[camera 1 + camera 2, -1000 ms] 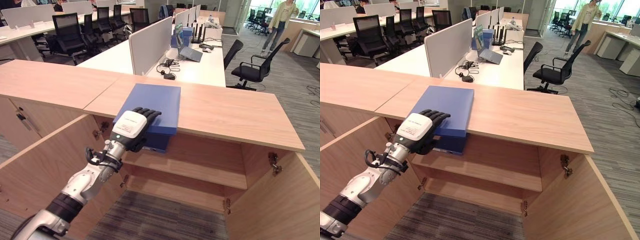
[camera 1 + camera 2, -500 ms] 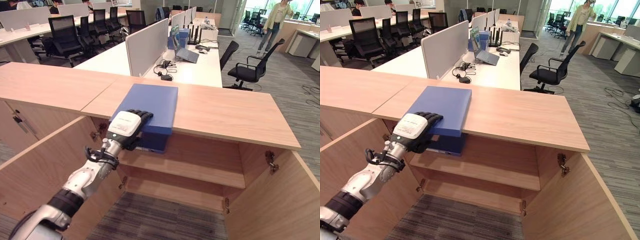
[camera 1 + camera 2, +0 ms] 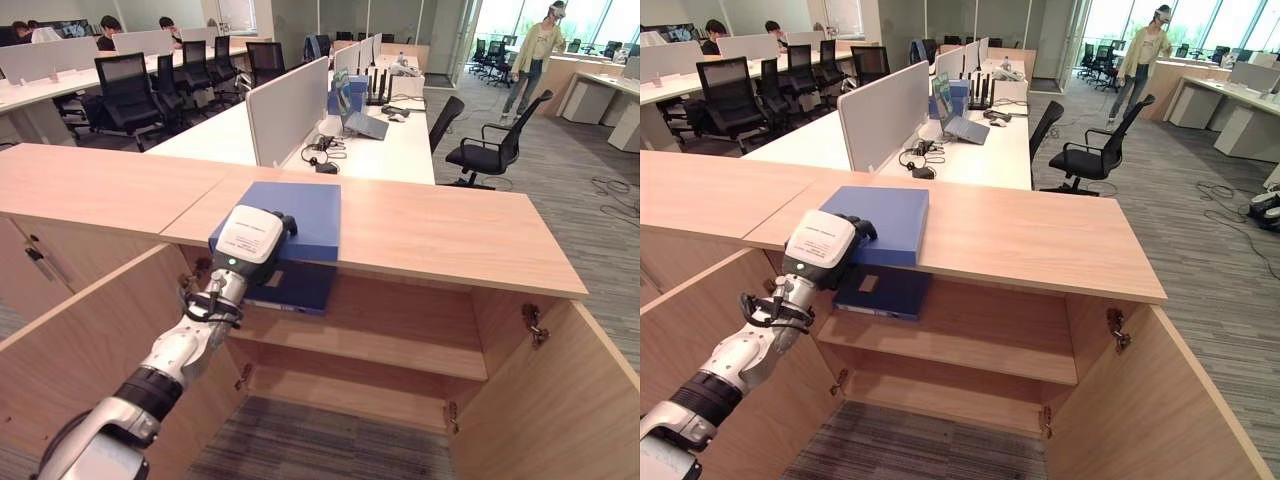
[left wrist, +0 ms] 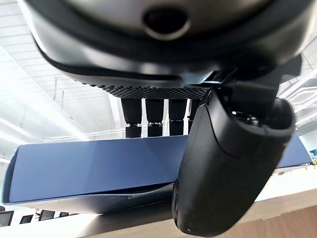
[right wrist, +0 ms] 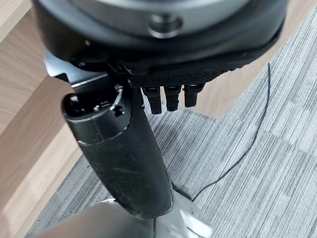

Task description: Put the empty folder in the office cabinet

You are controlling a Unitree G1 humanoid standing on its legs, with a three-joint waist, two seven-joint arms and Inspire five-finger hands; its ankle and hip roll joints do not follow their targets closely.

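While the cabinet's left door [image 3: 90,340] stands swung open at the left of the scene, the left hand [image 3: 250,238] reaches up past it to the near edge of the cabinet top [image 3: 440,235], where the blue folder [image 3: 295,215] lies flat with its near end hanging over the edge. The hand grips that overhanging end: in the left wrist view its fingers [image 4: 154,115] lie across the folder's upper face and the thumb curls in from below, so the folder is pinched between them. The folder rests on the top, not yet in the cabinet, so the step in hand looks like the pick-up, with the grasp made and the carry not begun. Just under the folder's near end a darker blue binder [image 3: 885,293] lies on the upper shelf [image 3: 400,345], which is otherwise bare to the right; the lower shelf [image 3: 350,390] shows beneath it. The next move probably calls for drawing the folder toward the robot until it clears the edge, then lowering and sliding it onto a shelf without knocking the binder. Further right the other door [image 3: 560,400] hangs open, and the right hand [image 5: 119,148] hangs over the carpet with relaxed, empty fingers.
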